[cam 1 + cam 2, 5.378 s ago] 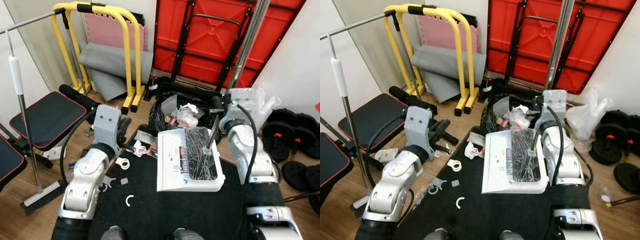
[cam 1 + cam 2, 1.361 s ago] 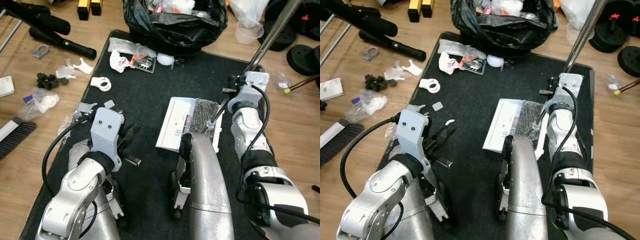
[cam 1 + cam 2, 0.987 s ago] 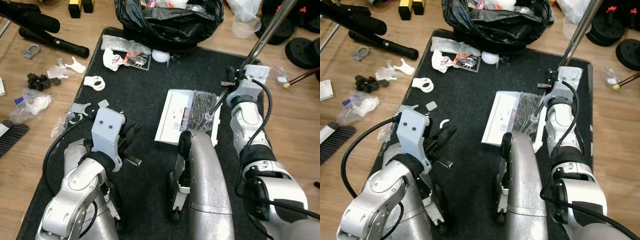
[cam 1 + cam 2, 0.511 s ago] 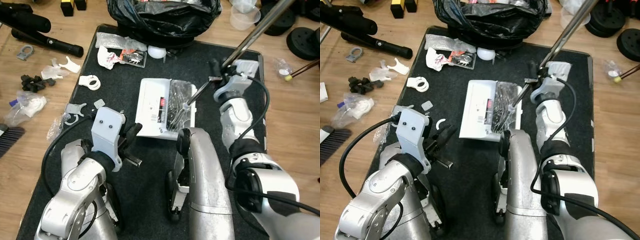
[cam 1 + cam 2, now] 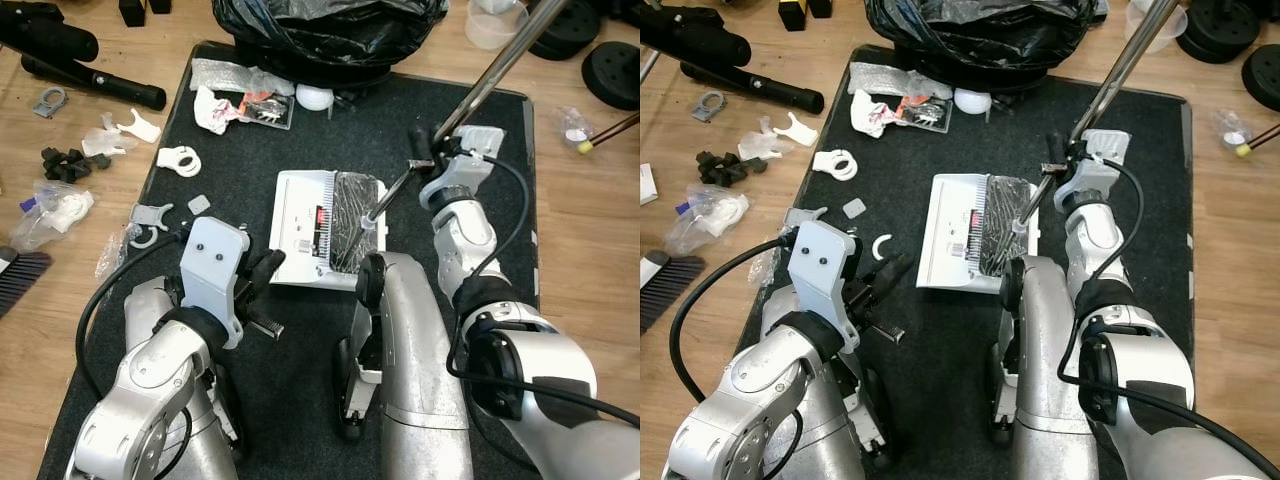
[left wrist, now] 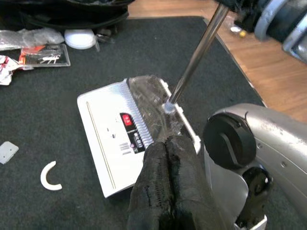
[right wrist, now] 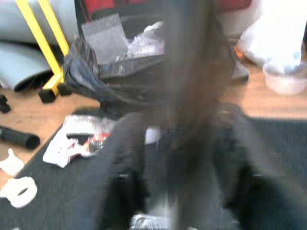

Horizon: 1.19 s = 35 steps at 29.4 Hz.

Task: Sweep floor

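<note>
While the right end effector (image 5: 432, 150) grips the dustpan handle (image 5: 490, 78), the left end effector (image 6: 167, 158) hovers closed.

Wood floor (image 5: 70, 290) carries black mat (image 5: 300, 330); on mat: white dustpan (image 5: 305, 228) centre, trash bag (image 5: 330, 30) 12 o'clock, plastic scraps (image 5: 180, 160) 10 o'clock.

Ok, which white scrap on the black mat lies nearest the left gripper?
The small white C-shaped curved piece, just ahead of the left gripper; the double-ring clip lies farther.
</note>
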### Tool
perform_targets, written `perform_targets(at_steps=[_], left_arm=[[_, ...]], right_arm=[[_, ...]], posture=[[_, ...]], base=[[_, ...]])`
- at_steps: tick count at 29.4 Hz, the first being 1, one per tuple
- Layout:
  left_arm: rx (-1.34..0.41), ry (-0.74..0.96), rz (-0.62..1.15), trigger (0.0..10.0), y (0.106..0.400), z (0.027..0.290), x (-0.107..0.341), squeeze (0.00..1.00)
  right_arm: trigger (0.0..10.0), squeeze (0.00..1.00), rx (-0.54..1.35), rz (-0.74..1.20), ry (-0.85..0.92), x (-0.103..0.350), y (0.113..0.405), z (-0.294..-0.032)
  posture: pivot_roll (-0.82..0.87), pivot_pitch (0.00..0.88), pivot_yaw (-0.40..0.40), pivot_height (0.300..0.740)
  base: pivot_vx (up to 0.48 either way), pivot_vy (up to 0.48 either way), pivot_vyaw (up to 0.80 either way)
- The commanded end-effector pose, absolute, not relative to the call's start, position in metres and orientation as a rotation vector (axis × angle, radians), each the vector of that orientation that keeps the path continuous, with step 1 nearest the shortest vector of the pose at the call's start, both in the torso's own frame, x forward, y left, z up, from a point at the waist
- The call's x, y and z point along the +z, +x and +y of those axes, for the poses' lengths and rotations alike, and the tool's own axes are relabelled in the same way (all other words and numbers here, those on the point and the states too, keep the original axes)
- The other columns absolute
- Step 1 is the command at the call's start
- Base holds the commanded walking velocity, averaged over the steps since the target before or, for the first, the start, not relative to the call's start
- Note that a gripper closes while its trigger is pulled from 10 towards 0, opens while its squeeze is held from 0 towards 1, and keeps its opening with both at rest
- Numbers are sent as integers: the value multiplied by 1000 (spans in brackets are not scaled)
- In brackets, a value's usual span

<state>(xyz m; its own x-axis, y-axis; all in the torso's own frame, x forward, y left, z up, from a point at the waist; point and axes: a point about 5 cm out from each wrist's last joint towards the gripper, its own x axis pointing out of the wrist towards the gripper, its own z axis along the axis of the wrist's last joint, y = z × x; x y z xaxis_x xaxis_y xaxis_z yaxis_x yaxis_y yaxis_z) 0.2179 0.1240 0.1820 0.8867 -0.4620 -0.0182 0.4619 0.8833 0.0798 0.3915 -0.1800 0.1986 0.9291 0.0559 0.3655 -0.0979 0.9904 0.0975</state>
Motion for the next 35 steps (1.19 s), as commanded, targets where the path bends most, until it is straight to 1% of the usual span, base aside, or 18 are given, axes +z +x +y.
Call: perform_targets(at_steps=[1, 3, 13, 20, 21, 23, 25, 26, 27, 28, 29, 32, 34, 35], left_arm=[[-503, 84, 31, 10000, 213, 126, 178, 0], [-500, 87, 34, 10000, 214, 128, 178, 0], [-498, 86, 30, 10000, 216, 127, 178, 0], [-495, 83, 22, 10000, 221, 124, 177, 0], [-490, 78, 14, 10000, 227, 121, 176, 0], [-490, 78, 14, 10000, 227, 121, 176, 0], [-485, 66, 1, 10000, 239, 115, 174, 0], [-485, 66, 1, 10000, 239, 115, 174, 0], [-487, 57, -4, 10000, 244, 113, 173, 0], [-487, 57, -4, 10000, 244, 113, 173, 0], [-489, 48, -9, 10000, 248, 110, 173, 0], [-491, 40, -15, 10000, 253, 108, 172, 0], [-489, 31, -32, 10000, 263, 103, 172, 0], [-489, 31, -32, 10000, 263, 103, 172, 0]], right_arm=[[10000, 1000, 75, -371, 82, 194, 389, -182], [10000, 1000, 89, -389, 52, 197, 389, -181], [10000, 1000, 117, -404, 22, 198, 388, -178], [10000, 1000, 104, -374, 16, 188, 384, -182], [10000, 949, 93, -376, 16, 179, 376, -190], [10000, 949, 93, -376, 16, 179, 376, -190], [10000, 561, 93, -391, 14, 167, 355, -203], [10000, 561, 93, -391, 14, 167, 355, -203], [10000, 114, 106, -384, -6, 162, 346, -206], [10000, 114, 106, -384, -6, 162, 346, -206], [10000, 0, 116, -370, -28, 157, 338, -207], [10000, 0, 128, -349, -49, 153, 333, -207], [10000, 0, 148, -305, -101, 148, 327, -205], [10000, 0, 148, -305, -101, 148, 327, -205]], posture=[[74, 452, -62, 395], [73, 448, -63, 395], [54, 434, -75, 395], [33, 409, -89, 395], [-13, 371, -106, 395], [-13, 371, -106, 395], [-70, 331, -113, 395], [-70, 331, -113, 395], [-81, 317, -117, 395], [-81, 317, -117, 395], [-99, 297, -122, 395], [-117, 280, -127, 395], [-146, 245, -141, 395], [-146, 245, -141, 395]], base=[[0, 0, 0], [0, 0, 0], [0, 0, 0], [0, 0, 0], [0, 0, 0], [0, 0, 0], [0, 0, 0], [0, 0, 0], [0, 0, 0], [0, 0, 0], [0, 0, 0], [0, 0, 0], [0, 0, 0], [0, 0, 0]])
